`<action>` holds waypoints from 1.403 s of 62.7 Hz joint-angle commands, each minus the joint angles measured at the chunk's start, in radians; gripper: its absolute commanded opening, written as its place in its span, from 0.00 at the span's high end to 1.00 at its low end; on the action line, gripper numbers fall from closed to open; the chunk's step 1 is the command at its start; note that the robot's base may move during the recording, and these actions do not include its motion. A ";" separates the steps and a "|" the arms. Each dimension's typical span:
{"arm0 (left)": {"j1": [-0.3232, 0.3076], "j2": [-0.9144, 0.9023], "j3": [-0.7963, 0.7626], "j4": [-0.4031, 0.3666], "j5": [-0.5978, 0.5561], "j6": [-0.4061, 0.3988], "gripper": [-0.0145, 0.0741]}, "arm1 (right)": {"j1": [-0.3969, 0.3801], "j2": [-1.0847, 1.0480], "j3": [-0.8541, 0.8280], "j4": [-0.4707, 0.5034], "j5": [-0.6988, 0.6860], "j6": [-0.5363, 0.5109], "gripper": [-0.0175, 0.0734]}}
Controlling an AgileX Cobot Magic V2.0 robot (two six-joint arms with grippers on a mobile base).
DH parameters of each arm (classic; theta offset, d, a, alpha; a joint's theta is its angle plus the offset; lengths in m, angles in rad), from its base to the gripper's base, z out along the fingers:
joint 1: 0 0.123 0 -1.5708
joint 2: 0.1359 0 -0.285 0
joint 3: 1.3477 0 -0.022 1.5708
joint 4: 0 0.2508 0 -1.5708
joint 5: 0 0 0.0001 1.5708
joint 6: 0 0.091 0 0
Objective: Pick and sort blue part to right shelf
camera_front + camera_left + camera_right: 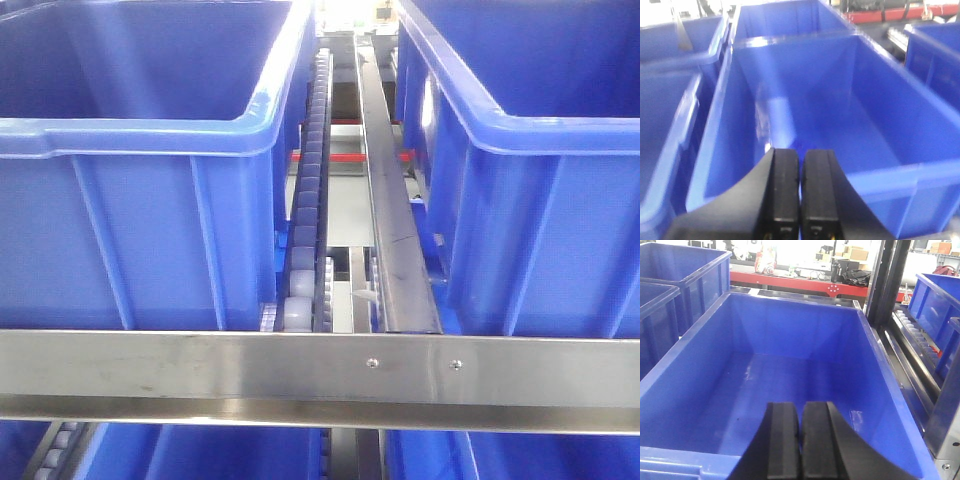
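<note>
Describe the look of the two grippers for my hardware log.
In each wrist view, the left gripper and right gripper look alike: two matte black, flat rectangular finger pads side by side, mounted on black bases that flare outward in smooth curves. The left pads show small screw recesses near the bottom. No cables, sleeves or markings are visible.

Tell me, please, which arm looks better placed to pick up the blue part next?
The left arm, from these views. The left gripper and right gripper are both shut and empty, each above an open blue bin. A small blue part is visible just beyond the left gripper's fingertips, so the left arm has an advantage.
</note>
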 commanded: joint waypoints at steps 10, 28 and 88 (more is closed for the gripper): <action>0.052 -0.096 0.221 -0.011 -0.327 -0.002 0.70 | -0.005 0.011 -0.027 -0.005 -0.099 -0.009 0.67; 0.113 -0.223 0.477 -0.100 -0.476 -0.002 0.70 | -0.005 0.011 -0.027 -0.005 -0.099 -0.009 0.67; 0.115 -0.238 0.477 -0.101 -0.448 -0.002 0.70 | -0.007 0.011 -0.005 0.024 -0.106 -0.008 0.67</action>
